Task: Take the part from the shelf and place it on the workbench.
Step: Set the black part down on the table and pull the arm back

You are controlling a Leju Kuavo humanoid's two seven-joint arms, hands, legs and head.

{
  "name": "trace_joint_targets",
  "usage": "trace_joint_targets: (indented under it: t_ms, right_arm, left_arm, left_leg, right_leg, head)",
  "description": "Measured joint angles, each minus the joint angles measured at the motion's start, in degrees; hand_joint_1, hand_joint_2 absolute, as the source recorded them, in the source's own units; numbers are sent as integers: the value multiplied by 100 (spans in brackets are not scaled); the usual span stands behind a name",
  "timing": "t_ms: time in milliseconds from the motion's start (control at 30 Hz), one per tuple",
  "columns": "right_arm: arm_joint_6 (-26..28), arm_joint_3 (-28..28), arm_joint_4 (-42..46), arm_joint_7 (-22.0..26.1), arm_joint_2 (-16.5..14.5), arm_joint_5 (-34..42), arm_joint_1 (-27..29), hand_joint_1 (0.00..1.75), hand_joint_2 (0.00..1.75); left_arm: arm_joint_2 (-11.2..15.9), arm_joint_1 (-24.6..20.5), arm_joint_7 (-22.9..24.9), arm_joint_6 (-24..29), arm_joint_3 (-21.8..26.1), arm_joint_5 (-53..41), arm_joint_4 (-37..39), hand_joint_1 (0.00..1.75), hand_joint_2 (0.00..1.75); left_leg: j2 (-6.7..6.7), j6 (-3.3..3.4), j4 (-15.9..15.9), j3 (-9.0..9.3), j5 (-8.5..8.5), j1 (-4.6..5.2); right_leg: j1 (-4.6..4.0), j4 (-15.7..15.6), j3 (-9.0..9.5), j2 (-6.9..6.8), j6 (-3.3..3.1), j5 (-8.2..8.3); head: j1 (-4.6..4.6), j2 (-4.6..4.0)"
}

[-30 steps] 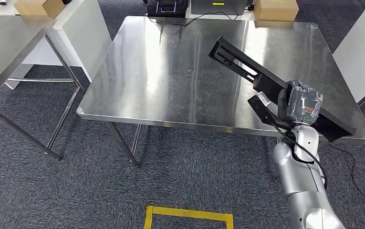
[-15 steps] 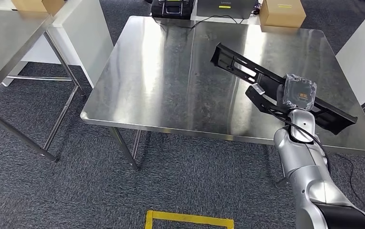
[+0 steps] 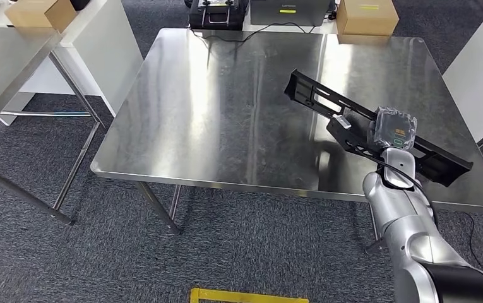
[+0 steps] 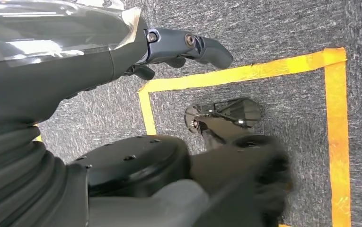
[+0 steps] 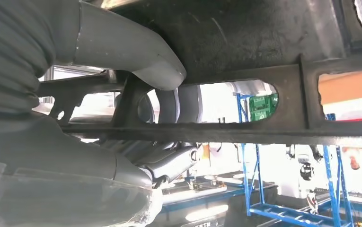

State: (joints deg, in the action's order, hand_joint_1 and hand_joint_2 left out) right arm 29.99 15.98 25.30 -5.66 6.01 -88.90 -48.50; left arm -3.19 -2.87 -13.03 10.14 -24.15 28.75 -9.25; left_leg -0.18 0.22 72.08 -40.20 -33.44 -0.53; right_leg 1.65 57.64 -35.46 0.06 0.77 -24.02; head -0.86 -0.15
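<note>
A long black part with cut-outs hangs slantwise over the right side of the steel workbench, one end toward the middle, the other short of the right front corner. My right hand grips it near its middle, under a plastic-wrapped wrist cover. In the right wrist view the grey thumb presses against the part's ribbed black surface. Whether the part touches the bench top I cannot tell. My left hand hangs above the carpet and holds nothing, its dark fingers apart.
A cardboard box, a black case and a grey device line the bench's far edge. A second steel table and a white cabinet stand left. Yellow tape marks the floor in front.
The camera has shifted. My right hand has carried the part further in over the bench, and the part now lies flatter and lower.
</note>
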Motion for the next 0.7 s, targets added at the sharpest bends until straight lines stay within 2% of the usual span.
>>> trace_joint_targets:
  t_ms: [33, 67, 100, 167, 200, 233, 300, 333, 400, 433, 500, 533, 567, 600, 667, 700]
  right_arm:
    - [1, 0, -21, -5, -1, -1, 6, 175, 175]
    - [2, 0, -43, -10, -2, -3, 14, 175, 175]
    - [3, 0, -64, -18, -3, -4, 21, 175, 175]
    - [8, 0, -94, -40, -9, -6, 23, 175, 175]
    - [11, -1, -105, -54, -10, -5, 16, 175, 175]
    - [13, -1, -115, -66, -9, -4, 9, 175, 175]
    - [16, -2, -142, -78, 1, -1, 2, 175, 175]
    - [18, -3, -152, -79, 5, 3, 4, 175, 175]
    - [21, -4, -174, -77, 9, 9, -2, 175, 175]
    - [23, -4, -185, -75, 17, 12, -6, 175, 175]
    - [27, -5, -229, -74, 39, 25, 1, 175, 175]
    - [32, -7, -253, -67, 49, 39, 17, 175, 175]
    - [37, -13, -280, -49, 53, 64, 36, 175, 175]
    - [43, -21, -299, -22, 54, 89, 50, 175, 175]
    - [56, -34, -323, 31, 52, 126, 58, 175, 175]
    - [66, -37, -332, 44, 51, 131, 54, 175, 175]
  left_arm:
    - [0, 2, 2, 4, 0, -1, 0, 0, 175]
    - [0, 3, 4, 9, 0, -3, 0, 0, 175]
    - [1, 3, 7, 15, 0, -4, 0, 0, 175]
    - [8, 0, 11, 30, 0, -12, 0, 0, 175]
    - [12, -2, 13, 42, 0, -16, 0, 0, 175]
    - [15, -7, 13, 52, 0, -21, 0, 0, 175]
    - [16, -8, 14, 64, -1, -22, 0, 0, 175]
    - [11, -7, 15, 64, -1, -22, 0, 0, 175]
    - [4, -6, 13, 66, -1, -22, 0, 0, 175]
    - [2, -11, 11, 67, -1, -22, 0, 0, 175]
    - [4, -19, 9, 68, 0, -21, 0, 0, 175]
    - [3, -16, 8, 69, 0, -18, 0, 0, 175]
    - [2, -10, 11, 76, 0, -10, 0, 0, 175]
    - [0, -5, 21, 94, 0, -3, 0, 0, 175]
    - [-3, -4, 52, 144, 0, 11, 0, 0, 175]
    - [-3, -8, 68, 165, 0, 14, 0, 0, 175]
  left_leg:
    - [0, -4, 249, -193, -25, -5]
    - [0, 4, 289, -287, 67, -7]
    - [0, 27, 89, -259, 272, -6]
    - [-1, 120, -732, 56, 778, 12]
    - [0, 167, -1089, 214, 921, 30]
    - [2, 204, -1303, 324, 974, 49]
    - [3, 241, -1383, 383, 926, 81]
    - [7, 264, -1420, 423, 932, 67]
    - [11, 326, -1531, 524, 951, 48]
    - [11, 356, -1577, 575, 955, 37]
    - [-5, 390, -1585, 620, 926, 58]
    - [-15, 397, -1582, 639, 907, 63]
    - [-25, 397, -1579, 660, 886, 67]
    - [-35, 388, -1572, 685, 863, 68]
    - [-44, 346, -1537, 732, 790, 68]
    - [-48, 315, -1508, 742, 747, 76]
  right_leg:
    - [-8, 0, 25, 5, -12, -24]
    - [-14, 1, 55, 13, -13, -49]
    - [-20, 0, 94, 22, -6, -77]
    - [-31, -6, 188, 36, 20, -140]
    - [-44, -9, 218, 40, 38, -167]
    - [-53, -15, 233, 41, 60, -186]
    - [-62, -37, 237, 41, 112, -203]
    - [-69, -40, 236, 34, 143, -218]
    - [-86, 159, 146, 15, 160, -318]
    - [-95, 428, 10, 7, 147, -419]
    - [-92, 1172, -407, 4, 120, -646]
    - [-92, 1449, -589, 4, 131, -701]
    - [-90, 1538, -686, 4, 162, -675]
    - [-83, 1399, -667, 2, 209, -555]
    - [-51, 610, -369, -12, 303, -156]
    - [-49, 258, -205, -16, 318, -3]
  head:
    - [-2, 0]
    - [-1, 0]
    - [-1, 0]
    - [3, 0]
    - [6, 0]
    - [4, 0]
    - [3, 0]
    - [2, 0]
    - [8, 0]
    - [14, 0]
    - [17, 0]
    - [17, 0]
    - [17, 0]
    - [18, 0]
    - [21, 0]
    - [25, 0]
